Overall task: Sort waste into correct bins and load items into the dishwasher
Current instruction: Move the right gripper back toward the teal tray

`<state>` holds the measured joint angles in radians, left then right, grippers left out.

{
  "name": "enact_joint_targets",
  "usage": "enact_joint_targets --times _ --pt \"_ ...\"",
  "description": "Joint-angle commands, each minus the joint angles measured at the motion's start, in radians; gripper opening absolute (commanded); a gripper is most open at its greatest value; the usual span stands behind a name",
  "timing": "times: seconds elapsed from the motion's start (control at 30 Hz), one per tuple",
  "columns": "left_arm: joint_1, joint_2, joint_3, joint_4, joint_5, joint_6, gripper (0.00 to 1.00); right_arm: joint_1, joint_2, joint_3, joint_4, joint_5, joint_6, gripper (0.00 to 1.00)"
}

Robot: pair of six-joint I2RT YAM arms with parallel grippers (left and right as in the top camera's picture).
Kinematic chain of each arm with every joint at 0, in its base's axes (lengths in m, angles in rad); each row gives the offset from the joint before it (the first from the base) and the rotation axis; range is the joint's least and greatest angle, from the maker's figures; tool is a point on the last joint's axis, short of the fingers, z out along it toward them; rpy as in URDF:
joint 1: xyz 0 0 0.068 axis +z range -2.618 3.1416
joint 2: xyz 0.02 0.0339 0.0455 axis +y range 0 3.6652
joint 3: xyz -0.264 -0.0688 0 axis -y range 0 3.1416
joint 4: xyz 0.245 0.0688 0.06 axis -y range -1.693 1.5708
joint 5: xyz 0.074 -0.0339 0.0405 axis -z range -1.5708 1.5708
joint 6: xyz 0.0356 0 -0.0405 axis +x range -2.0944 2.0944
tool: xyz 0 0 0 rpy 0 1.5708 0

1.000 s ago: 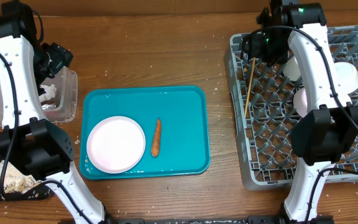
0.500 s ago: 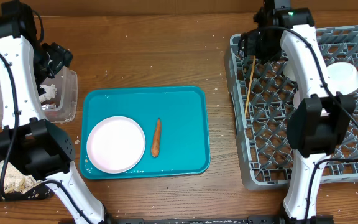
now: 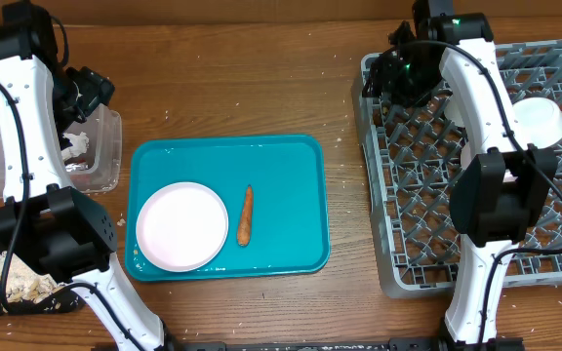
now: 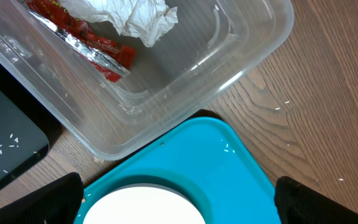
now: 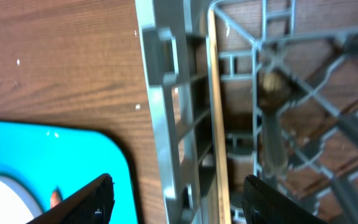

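The right gripper (image 5: 178, 185) had dropped over the chopstick (image 5: 216, 112) in the dishwasher (image 3: 418, 234), jaws apart (left gripper (image 4: 178, 186) spread wide too); the carrot (image 3: 246, 215) still waited.

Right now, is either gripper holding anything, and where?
Nothing is held: left gripper is open; right gripper, open, straddles a chopstick in the dish rack.

The table (image 3: 261, 88) I work at is brown wood, grained and fairly matt. In my left wrist view the tub (image 4: 241, 56) along the top is clear, glossy plastic. Inside it lie a napkin (image 4: 135, 15) of crumpled white paper and a red wrapper (image 4: 86, 37) with a shiny foil edge. The black tray (image 4: 5, 143) at lower left looks matt. The teal tray (image 4: 216, 168) is smooth glossy plastic, and the plate (image 3: 181, 226) is glazed white. My right wrist view shows the rack (image 5: 163, 106), dull grey moulded plastic, and a chopstick (image 5: 216, 112) of pale bare wood.
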<state>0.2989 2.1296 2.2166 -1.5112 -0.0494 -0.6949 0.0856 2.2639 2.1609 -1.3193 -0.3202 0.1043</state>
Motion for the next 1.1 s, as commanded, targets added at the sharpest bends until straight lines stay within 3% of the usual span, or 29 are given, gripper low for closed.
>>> enact_joint_targets --times 0.0,0.2,0.3,0.43,0.5,0.57,0.8,1.07 --pt "0.002 -0.014 -0.003 0.001 -0.013 0.022 1.0 -0.003 -0.038 0.09 -0.066 -0.043 0.0 0.7" --pt "0.002 -0.014 -0.003 0.001 -0.013 0.022 1.0 0.062 -0.133 0.198 -0.121 -0.27 0.023 0.74" --pt "0.002 -0.014 -0.003 0.001 -0.013 0.022 1.0 0.148 -0.121 0.184 -0.172 -0.15 0.187 0.75" --pt "0.002 -0.014 -0.003 0.001 -0.013 0.022 1.0 0.29 -0.111 0.116 -0.213 0.007 0.271 0.76" --pt "0.002 -0.014 -0.003 0.001 -0.013 0.022 1.0 0.383 -0.111 0.062 -0.205 0.059 0.271 0.83" --pt "0.002 -0.014 -0.003 0.001 -0.013 0.022 1.0 0.452 -0.111 0.029 -0.19 0.061 0.271 1.0" --pt "0.002 -0.014 -0.003 0.001 -0.013 0.022 1.0 0.613 -0.111 0.011 -0.14 0.061 0.27 1.0" --pt "0.002 -0.014 -0.003 0.001 -0.013 0.022 1.0 0.594 -0.116 0.014 -0.176 0.062 0.265 1.0"
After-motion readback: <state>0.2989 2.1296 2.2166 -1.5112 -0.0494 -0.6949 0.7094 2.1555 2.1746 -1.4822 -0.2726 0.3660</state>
